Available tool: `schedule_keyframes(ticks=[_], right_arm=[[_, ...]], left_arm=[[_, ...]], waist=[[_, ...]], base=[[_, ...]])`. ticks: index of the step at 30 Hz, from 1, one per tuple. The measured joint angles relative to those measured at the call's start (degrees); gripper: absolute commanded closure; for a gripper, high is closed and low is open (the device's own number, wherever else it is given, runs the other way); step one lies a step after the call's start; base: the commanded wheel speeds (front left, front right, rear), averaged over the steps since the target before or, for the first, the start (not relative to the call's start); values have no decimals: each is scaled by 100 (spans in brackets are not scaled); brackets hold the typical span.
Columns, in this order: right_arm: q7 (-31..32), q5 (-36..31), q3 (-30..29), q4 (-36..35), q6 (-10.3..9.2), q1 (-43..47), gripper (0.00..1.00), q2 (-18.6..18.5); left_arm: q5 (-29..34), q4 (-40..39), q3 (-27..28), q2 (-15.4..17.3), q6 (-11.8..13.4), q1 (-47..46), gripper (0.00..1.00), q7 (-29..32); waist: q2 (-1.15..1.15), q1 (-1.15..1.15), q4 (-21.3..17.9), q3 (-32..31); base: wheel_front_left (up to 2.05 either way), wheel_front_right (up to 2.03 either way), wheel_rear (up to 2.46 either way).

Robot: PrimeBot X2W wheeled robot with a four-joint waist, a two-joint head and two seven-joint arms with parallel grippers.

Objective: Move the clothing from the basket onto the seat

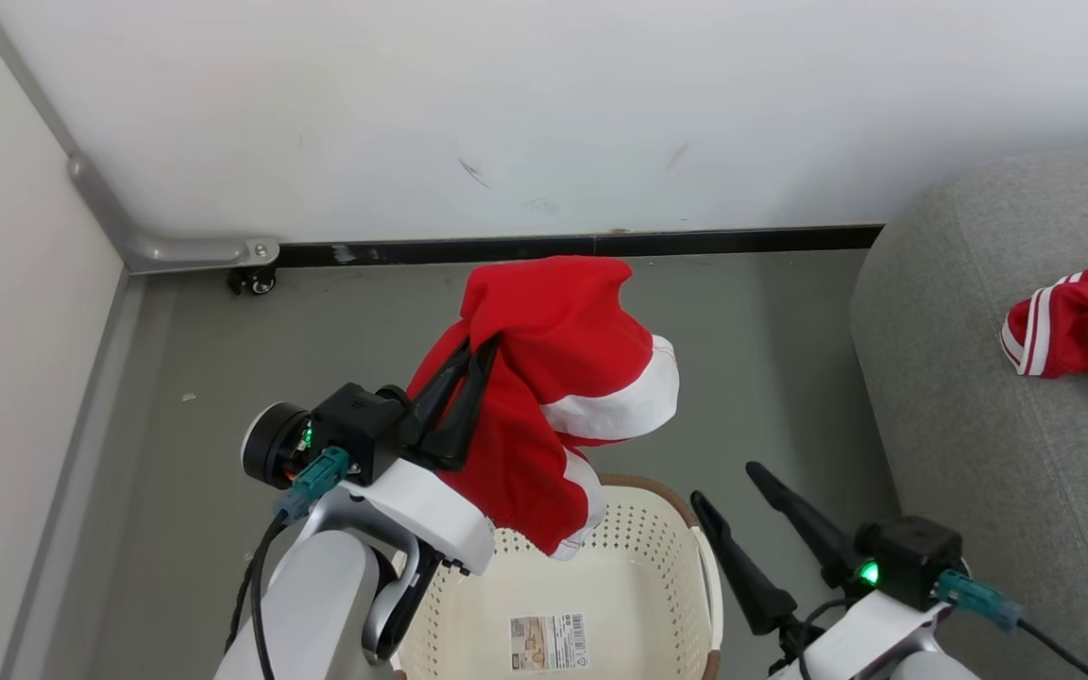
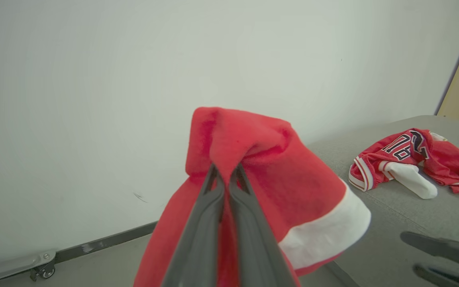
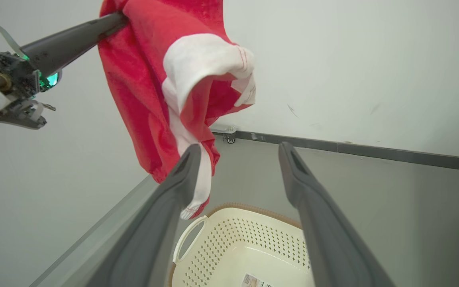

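**Red shorts held above the basket, jersey on the sofa**

Nearest the robot stands the cream perforated plastic laundry basket with a brown rim. A barcode sticker lies on its bare inside bottom. It sits on the grey floor.

To the basket's right, the right gripper hangs with its two long dark fingers spread wide apart and nothing between them. In the right wrist view, these fingers frame the basket's far wall and its side handle.

On the other side, the left gripper is raised over the basket's left half, with its fingers pressed together and clamped on a bunched fold of the red sports shorts with white trim. The shorts drape down from that pinch, and their lowest white-edged hem dangles just over the basket's far-left rim. From the left wrist, the cloth bulges over the closed fingertips.

Further right rises the large grey fabric sofa with its rounded, padded edge. On its cushion, well apart from the basket, lies the crumpled red jersey with white-red striped trim, and its black-white lettering shows in the left wrist view.

Beyond everything runs a black skirting strip beneath the white wall. A small caster wheel sits in the far-left corner.
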Motion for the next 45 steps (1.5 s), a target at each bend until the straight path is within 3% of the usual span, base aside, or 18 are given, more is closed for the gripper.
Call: schedule_keyframes(ticks=[16,45], right_arm=[[0,164,721,272,0,-438,0,29],[0,704,1333,1076,0,-1340,0,104]], left_arm=[[-9,-235,-341,-20,-58,-59,100,52],[-243,-374,-1135,-30,-164,-130,100,155]], waist=[[0,0,308,-4],[0,0,772,52]], base=[[0,0,0],[0,0,0]])
